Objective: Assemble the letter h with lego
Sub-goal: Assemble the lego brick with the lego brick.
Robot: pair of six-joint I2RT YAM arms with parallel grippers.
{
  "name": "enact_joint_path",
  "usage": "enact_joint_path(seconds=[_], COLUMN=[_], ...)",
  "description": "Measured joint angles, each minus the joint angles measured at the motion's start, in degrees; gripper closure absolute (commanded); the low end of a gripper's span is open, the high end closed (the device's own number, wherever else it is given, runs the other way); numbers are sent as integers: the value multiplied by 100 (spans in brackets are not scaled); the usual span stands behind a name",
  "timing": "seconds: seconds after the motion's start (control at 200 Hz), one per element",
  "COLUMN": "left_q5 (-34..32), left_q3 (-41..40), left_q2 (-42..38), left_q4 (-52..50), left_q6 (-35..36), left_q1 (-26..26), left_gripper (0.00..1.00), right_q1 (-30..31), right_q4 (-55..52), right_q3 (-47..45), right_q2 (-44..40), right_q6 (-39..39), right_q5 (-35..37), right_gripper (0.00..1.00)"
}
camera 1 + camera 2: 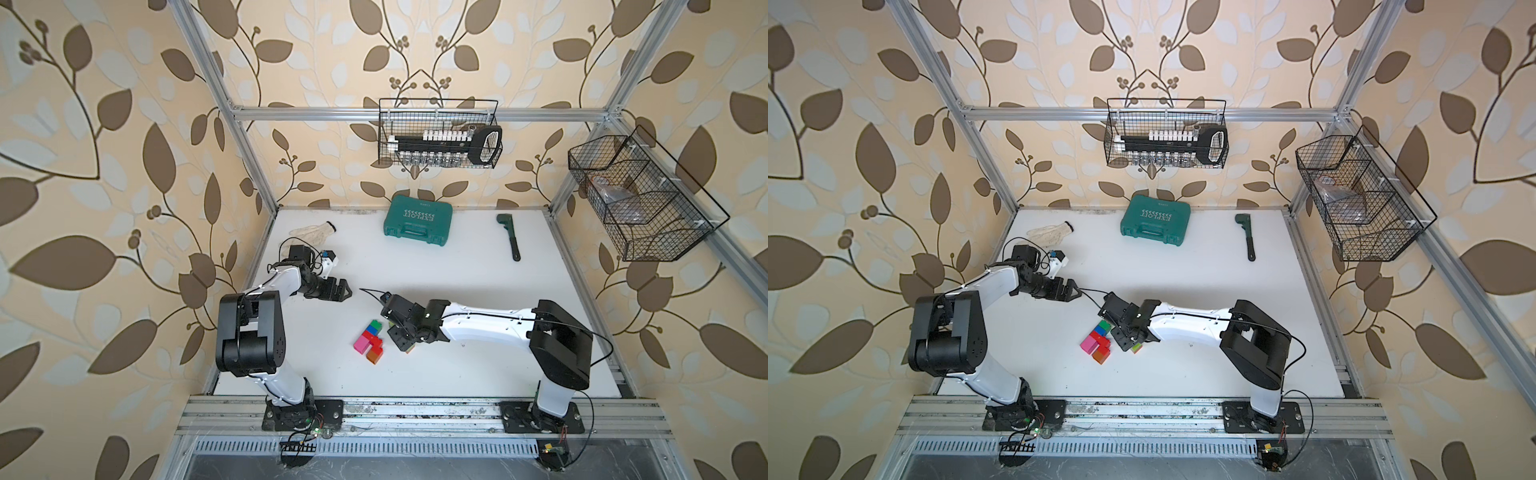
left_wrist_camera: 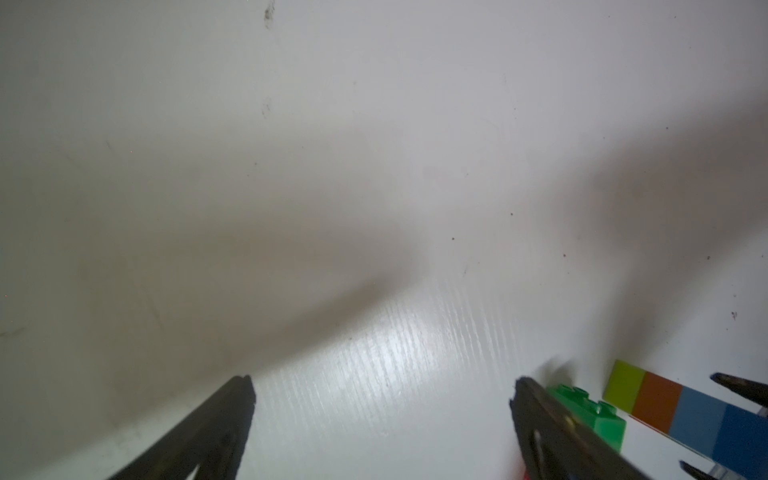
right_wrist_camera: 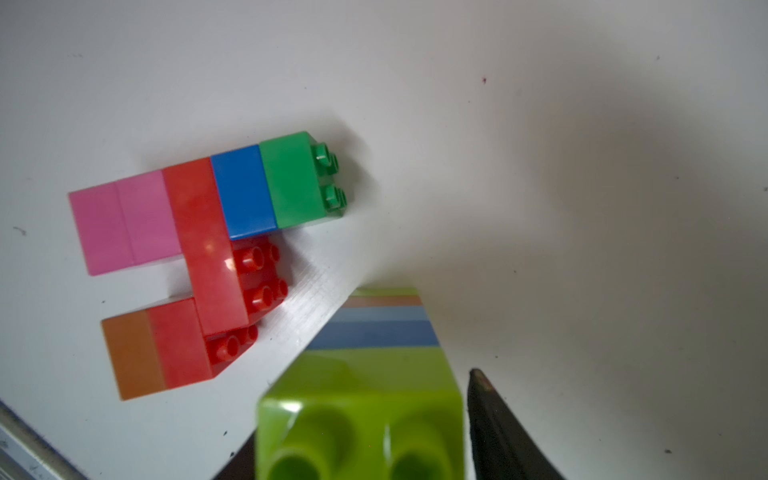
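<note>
The stack (image 3: 380, 328) is lying on the counter (image 3: 582, 166) just beside the assembly (image 3: 208, 249), framed by the right end effector (image 1: 401, 343); a grip cannot be told. The left end effector (image 2: 381, 380) is being held wide. The stack is best being kept square to the assembly while being joined.

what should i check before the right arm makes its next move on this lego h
1. left jaws open, holding nothing: ok
2. right jaws free of the lime-ended strip: cannot tell; they flank it closely
3. strip apart from the main build, bare table between: ok
4. main build in one piece, lying flat: ok
5. h shape complete: not ok; strip not attached
6. teal case and wrench far from the bricks: ok
</note>
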Motion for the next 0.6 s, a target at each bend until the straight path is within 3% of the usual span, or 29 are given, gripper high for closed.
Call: enact_joint_path(seconds=[0.26, 0.6], left_q5=[-2, -2], left_q3=[2, 2], left_q2=[0, 0], left_q4=[0, 0], left_q6=[2, 2], left_q1=[0, 0], left_gripper=[1, 1], right_q1=[-2, -2], right_q4=[-361, -487], right_q3=[-2, -57], right_q2=[-538, -555], right_q6=[24, 70], right_q5=[-59, -221], right_gripper=[51, 51])
